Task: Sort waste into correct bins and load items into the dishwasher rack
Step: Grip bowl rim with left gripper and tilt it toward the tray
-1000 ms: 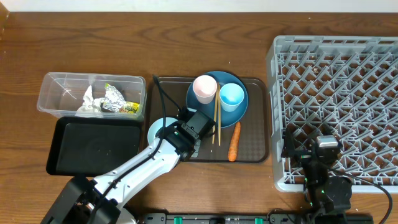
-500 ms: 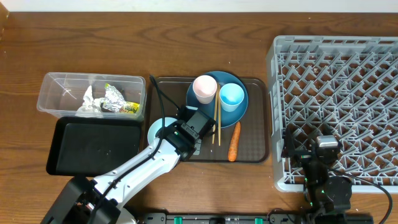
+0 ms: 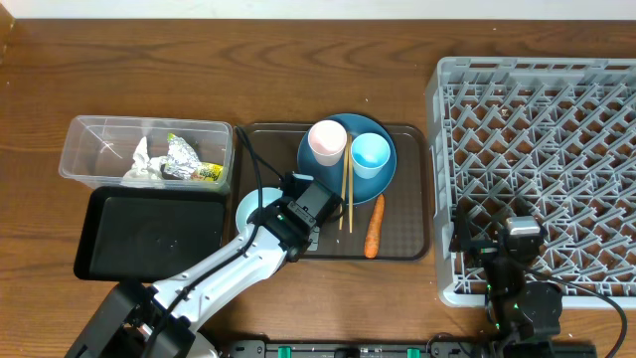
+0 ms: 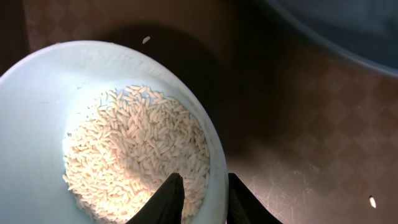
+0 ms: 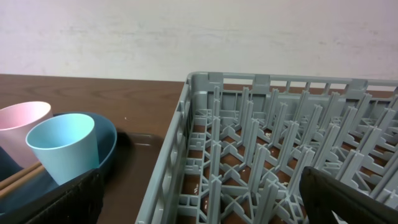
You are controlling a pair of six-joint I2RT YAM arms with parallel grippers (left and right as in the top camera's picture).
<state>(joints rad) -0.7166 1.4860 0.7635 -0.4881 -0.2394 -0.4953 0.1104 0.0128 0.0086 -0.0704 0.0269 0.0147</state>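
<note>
Pale blue bowl [image 4: 93, 124] of rice grains [image 4: 134, 152]: left tool [image 4: 200, 198] pinching its rim, on the brown tray [image 3: 402, 239]. Right tool [image 5: 199, 199] spread wide. No legible writing seen.

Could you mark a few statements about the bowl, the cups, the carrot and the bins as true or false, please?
1. The left gripper straddles the rim of the pale blue bowl, one finger inside, one outside. True.
2. The bowl is empty. False: it holds white rice grains.
3. The carrot lies in the clear tub. False: it lies on the brown serving tray, beside the chopsticks.
4. The pink cup and light blue cup stand on the blue plate. True.
5. The dishwasher rack holds both cups. False: no cup is in it.
</note>
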